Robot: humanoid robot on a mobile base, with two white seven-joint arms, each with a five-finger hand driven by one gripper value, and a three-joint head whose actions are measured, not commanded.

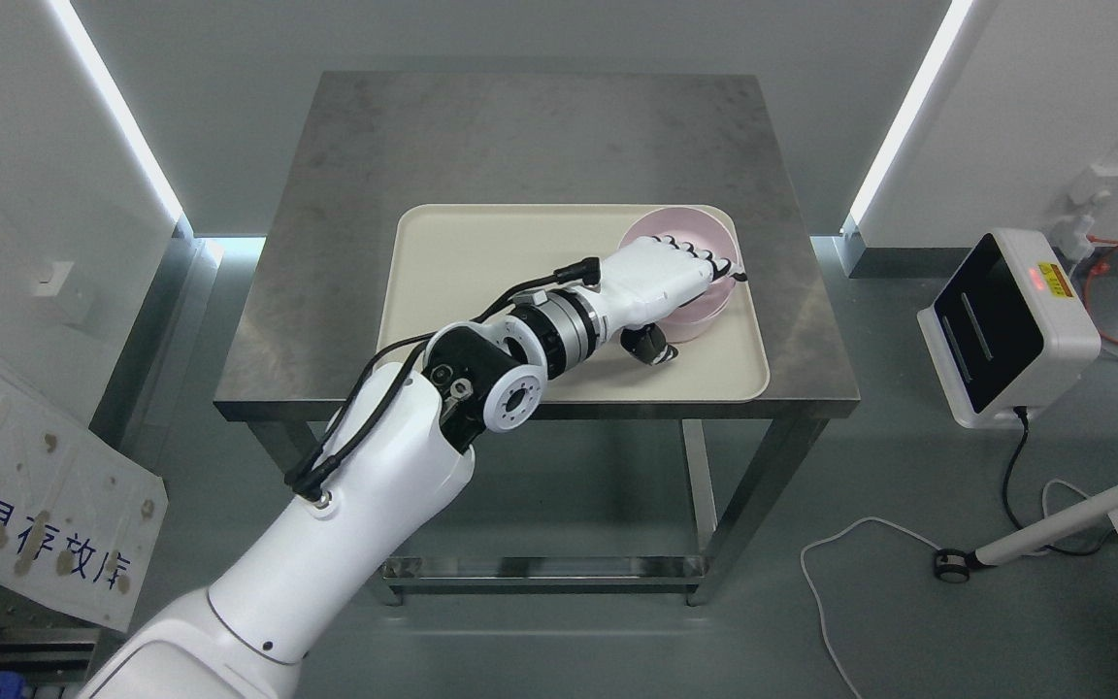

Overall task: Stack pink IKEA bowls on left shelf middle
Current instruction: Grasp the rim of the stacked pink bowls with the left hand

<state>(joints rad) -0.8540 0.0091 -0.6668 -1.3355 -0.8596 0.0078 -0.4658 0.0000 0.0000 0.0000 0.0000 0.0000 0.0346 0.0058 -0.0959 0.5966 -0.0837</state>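
Left robot hand (677, 274) reaches in from lower left, fingers curled over the near rim of the round pink plastic bowl (690, 282), thumb under its near side: clamped on it. Bowl sits at the far right corner of the cream rectangular tray (481, 262), which lies on the square grey steel surface (423, 136). White box device with a black panel (1001, 330) stands on the floor well to the right.

tray (443, 282) left bare | bowl (690, 291) blocks right corner, probably | table (540, 136) rear open

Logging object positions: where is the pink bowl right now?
In the head view, the pink bowl sits in the cream tray's far right corner, with the left robot hand over its rim.
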